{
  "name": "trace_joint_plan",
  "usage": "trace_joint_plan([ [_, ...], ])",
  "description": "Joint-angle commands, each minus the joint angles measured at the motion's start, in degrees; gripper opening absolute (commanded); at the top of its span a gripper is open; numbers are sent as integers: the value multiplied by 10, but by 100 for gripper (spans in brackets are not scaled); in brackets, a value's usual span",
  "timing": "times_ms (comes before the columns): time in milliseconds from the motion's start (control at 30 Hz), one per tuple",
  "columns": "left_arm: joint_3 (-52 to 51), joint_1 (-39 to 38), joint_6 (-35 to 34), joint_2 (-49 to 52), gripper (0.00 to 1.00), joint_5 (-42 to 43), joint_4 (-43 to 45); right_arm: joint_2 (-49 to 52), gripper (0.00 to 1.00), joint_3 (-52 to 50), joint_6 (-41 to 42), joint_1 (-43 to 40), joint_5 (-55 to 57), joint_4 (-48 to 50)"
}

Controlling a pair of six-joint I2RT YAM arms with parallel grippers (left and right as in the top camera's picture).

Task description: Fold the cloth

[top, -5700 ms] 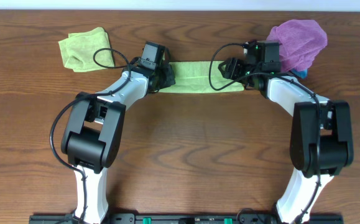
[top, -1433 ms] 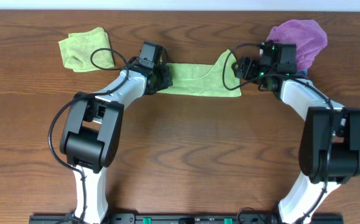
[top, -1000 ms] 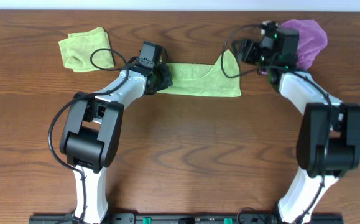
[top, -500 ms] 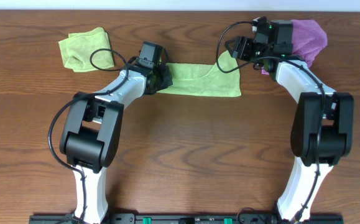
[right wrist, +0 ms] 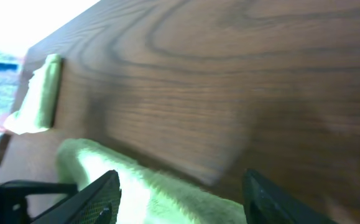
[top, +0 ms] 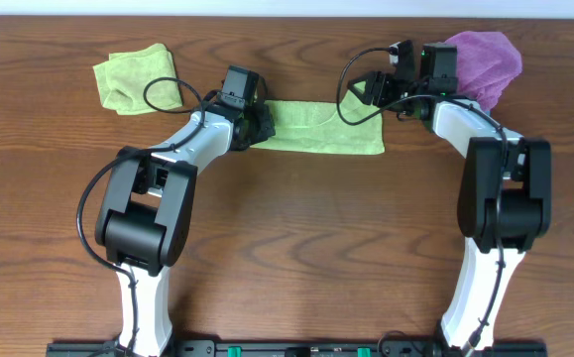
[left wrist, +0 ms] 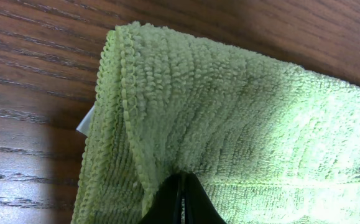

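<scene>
**Now: cloth pinned at left end, right end loose**

- Cloth (top: 318,127): green, lies as a long strip running left to right on the far middle of the tabletop (top: 296,228). Most of it looks flat. The left end is doubled over, and the left wrist view shows a stitched hem curving round that end, with a small white tag (left wrist: 85,122) peeking out beside it.
- Left end effector (top: 264,125): at the left end of the cloth. In the wrist view its fingers (left wrist: 175,202) meet at their tips with no pile between them, pressing down on the cloth.
- Right end effector (top: 364,89): over the far right corner of the cloth. In the wrist view its fingers (right wrist: 99,196) stand wide apart, with green pile showing low between them. That view is blurred, so I cannot tell if either finger touches the fabric.
- Other green cloth (top: 133,74): folded, far left, well apart from the strip.
- Purple cloth (top: 480,61): bunched, far right, just behind the right arm's wrist.
</scene>
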Motion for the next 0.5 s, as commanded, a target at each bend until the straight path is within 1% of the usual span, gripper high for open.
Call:
trace_joint_plan([
  [0,3,7,0,7,6,-18,-8,5,61,12,-5,4,-83,-4],
  [100,3,7,0,7,6,-17,-8,3,59,12,-10,4,-107,-32],
  [167,3,7,0,7,6,-17,-8,-1,57,12,-31,4,-111,-68],
  [267,3,7,0,7,6,-17,-8,-9,56,12,-84,3,-105,-146],
  [400,3,7,0,7,6,-17,-8,-26,56,12,-156,-3,-71,-243],
  [467,3,7,-1,7,6,-17,-8,-39,56,12,-181,-9,-53,-275],
])
